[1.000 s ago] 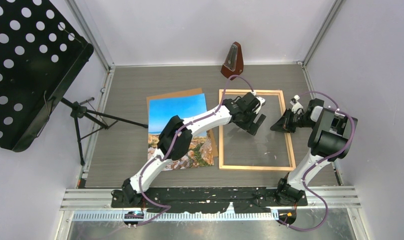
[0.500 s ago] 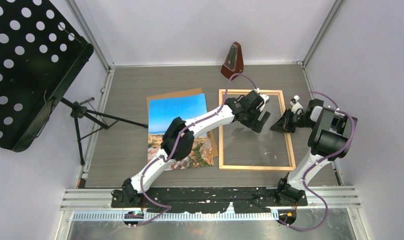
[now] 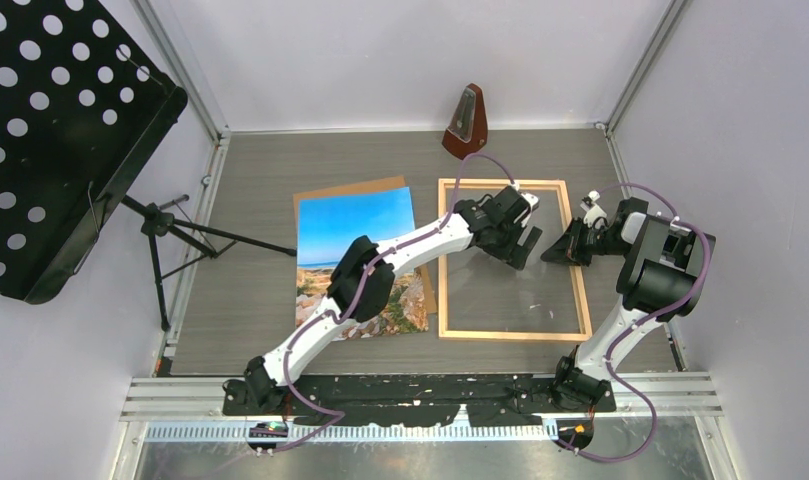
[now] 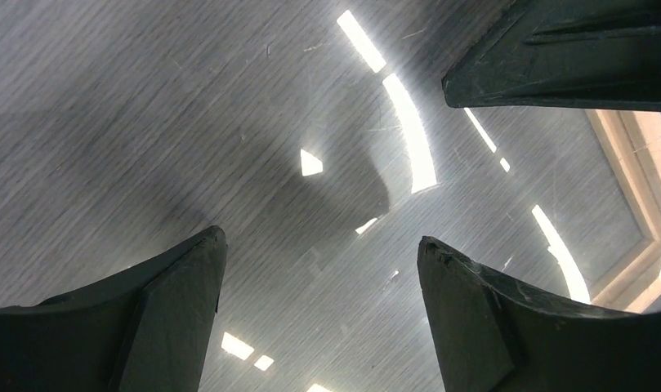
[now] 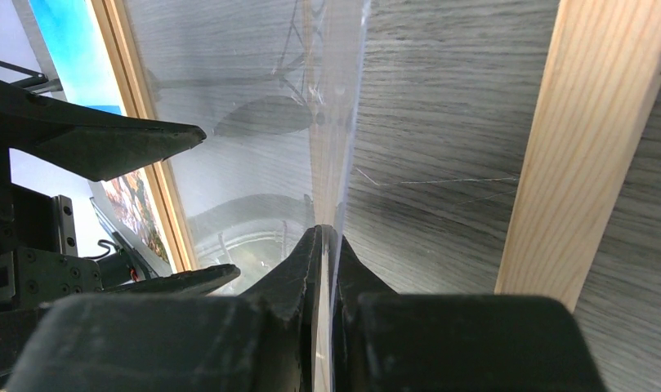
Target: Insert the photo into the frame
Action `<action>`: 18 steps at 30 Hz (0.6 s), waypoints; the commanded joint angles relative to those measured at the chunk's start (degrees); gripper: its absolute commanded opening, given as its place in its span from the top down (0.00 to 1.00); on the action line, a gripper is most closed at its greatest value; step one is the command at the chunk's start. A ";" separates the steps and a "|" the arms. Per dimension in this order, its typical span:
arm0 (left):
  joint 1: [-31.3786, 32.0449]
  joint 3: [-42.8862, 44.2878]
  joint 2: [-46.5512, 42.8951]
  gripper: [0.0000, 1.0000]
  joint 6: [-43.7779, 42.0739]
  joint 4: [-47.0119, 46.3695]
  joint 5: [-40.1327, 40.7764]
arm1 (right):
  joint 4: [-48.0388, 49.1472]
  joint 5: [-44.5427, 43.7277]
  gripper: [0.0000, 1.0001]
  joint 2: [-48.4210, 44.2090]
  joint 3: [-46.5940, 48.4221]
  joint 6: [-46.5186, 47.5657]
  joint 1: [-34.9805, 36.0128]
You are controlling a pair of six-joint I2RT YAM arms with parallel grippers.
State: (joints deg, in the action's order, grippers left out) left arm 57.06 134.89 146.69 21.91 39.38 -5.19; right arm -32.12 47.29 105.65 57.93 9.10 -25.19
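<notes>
Photo (image 3: 355,250) not in frame (image 3: 515,336) yet, lying beside it; right gripper (image 5: 325,237) clamped on edge of clear sheet (image 5: 253,147), left gripper (image 4: 320,249) wide open, empty, above it.

A brown metronome (image 3: 466,121) stands at the far edge of the gray surface (image 3: 250,180). A black music stand (image 3: 50,140) with holes is left. A brown board (image 3: 350,189) lies near a clear sheet (image 5: 335,106).

covered by left arm (image 3: 410,240): lower middle of photo (image 3: 352,225) | mostly under photo: backing board (image 3: 348,188) | cut by top and left edges: music stand (image 3: 50,140)
</notes>
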 commanded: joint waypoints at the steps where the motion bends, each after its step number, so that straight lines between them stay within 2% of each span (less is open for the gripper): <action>1: 0.87 3.55 0.34 0.15 0.85 -0.28 0.19 | 2.17 -2.29 0.89 -1.23 -0.68 1.77 0.53; 18: 2.02 4.51 0.44 0.15 0.08 1.89 4.67 | 2.07 -2.27 0.87 -1.24 -0.87 2.11 0.54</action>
State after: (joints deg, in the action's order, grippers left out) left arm 58.33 136.53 147.33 22.24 40.58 -2.22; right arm -31.51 47.31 105.65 57.52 9.17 -25.21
